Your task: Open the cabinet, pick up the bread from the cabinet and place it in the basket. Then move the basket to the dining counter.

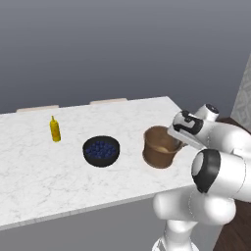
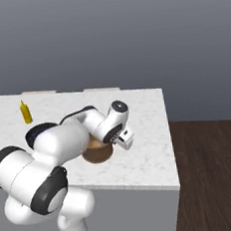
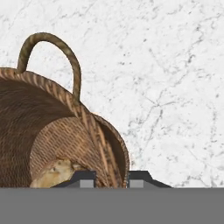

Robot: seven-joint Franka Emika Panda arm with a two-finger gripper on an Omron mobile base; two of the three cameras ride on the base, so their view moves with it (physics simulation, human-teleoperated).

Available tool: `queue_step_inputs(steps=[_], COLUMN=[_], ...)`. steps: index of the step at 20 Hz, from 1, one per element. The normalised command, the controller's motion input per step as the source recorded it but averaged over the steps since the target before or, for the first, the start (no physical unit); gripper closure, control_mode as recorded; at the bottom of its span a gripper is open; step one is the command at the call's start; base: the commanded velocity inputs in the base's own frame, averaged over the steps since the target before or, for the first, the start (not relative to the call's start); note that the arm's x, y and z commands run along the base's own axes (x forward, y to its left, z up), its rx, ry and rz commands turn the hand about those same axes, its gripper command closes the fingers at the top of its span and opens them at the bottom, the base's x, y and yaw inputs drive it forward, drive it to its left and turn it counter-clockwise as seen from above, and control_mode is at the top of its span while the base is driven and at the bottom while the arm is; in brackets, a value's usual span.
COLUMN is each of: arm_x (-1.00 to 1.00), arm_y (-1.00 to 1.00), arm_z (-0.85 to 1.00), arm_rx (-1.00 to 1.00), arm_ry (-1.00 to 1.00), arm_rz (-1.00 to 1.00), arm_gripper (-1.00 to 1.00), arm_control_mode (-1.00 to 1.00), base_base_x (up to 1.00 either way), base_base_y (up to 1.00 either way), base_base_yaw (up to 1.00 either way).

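Marble dining counter (image 1: 39, 162): gripper (image 3: 111, 177) pinching basket (image 1: 159, 147) rim/wall, bread (image 3: 54, 173) inside, blueberry bowl (image 1: 101, 151) nearby.

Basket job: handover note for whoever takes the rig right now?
Pincer: shut on the basket rim, one fingertip inside the wall, one outside.
Basket: on the white marble dining counter near its right end, beside the dark bowl of blueberries; whether its base is fully set down is hard to tell.
Bread: inside the basket, at the bottom.
Also on the counter: a yellow bottle, further left.
Done: bread in basket, basket brought to the dining counter.
Left: probably confirm it sits flat, open the pincer and lift clear of the rim.
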Motion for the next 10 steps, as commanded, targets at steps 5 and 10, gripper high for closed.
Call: queue_step_inputs(steps=[5,10], arm_x=[0.00,0.00], arm_y=[0.12,0.21], arm_z=[-0.03,0.16], arm_rx=[0.00,-0.07], arm_ry=[0.01,0.13], arm_rz=[0.00,0.00], arm_gripper=[-1.00,-1.00], arm_control_mode=[-1.00,-1.00], base_base_x=[0.00,0.00], base_base_y=[0.00,0.00], base_base_yaw=[0.00,0.00])
